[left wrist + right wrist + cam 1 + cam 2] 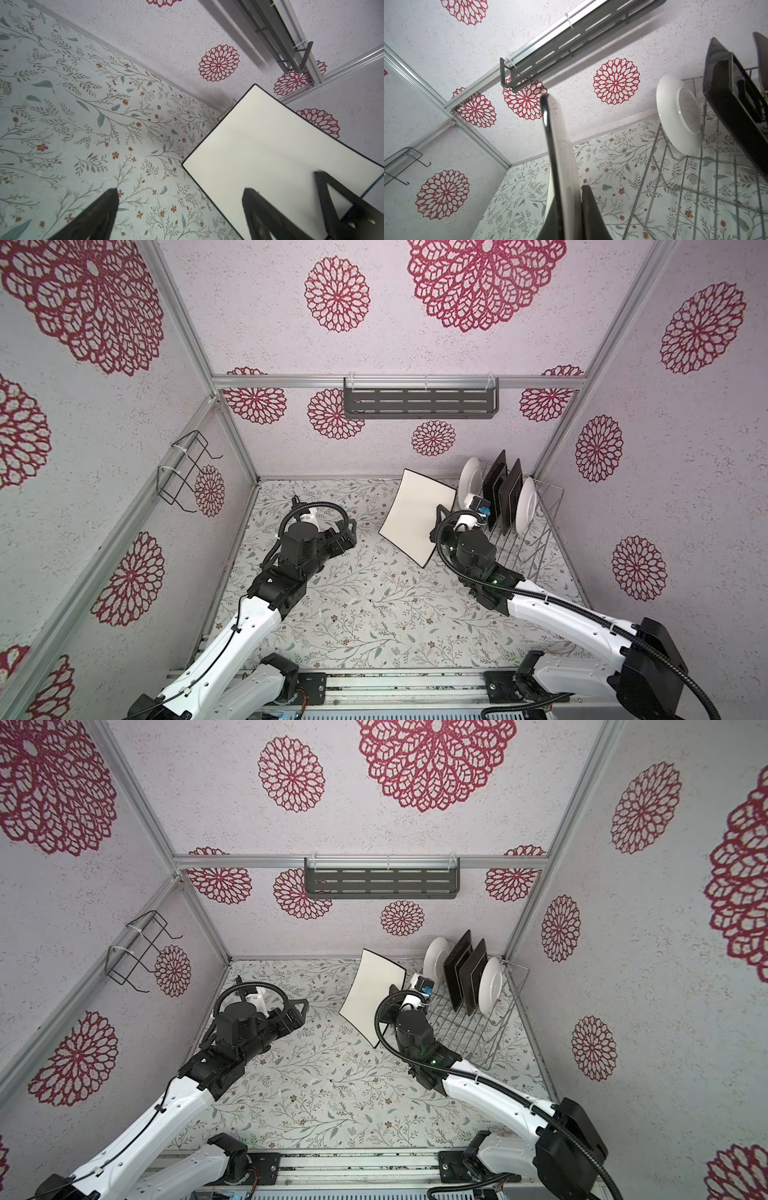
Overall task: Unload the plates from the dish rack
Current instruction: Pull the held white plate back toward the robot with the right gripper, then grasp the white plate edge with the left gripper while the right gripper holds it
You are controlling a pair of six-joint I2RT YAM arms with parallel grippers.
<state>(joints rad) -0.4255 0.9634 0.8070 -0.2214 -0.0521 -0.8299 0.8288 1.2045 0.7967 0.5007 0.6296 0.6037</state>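
Right hand pinches square white plate, tilted, just beside dish rack; left hand spread wide, farther from rack

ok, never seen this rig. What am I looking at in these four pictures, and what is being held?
Two robot arms, each ending in a two-finger gripper, work over a flowered table. Two pictures look down from one stereo camera overhead, so they are nearly alike; the other two come from cameras on the arms' wrists. On the table stands a wire rack with two round white plates and two dark square plates upright in it. The right gripper is shut on the edge of a square white plate, held tilted just outside the rack. The left gripper is open near that plate and holds nothing.
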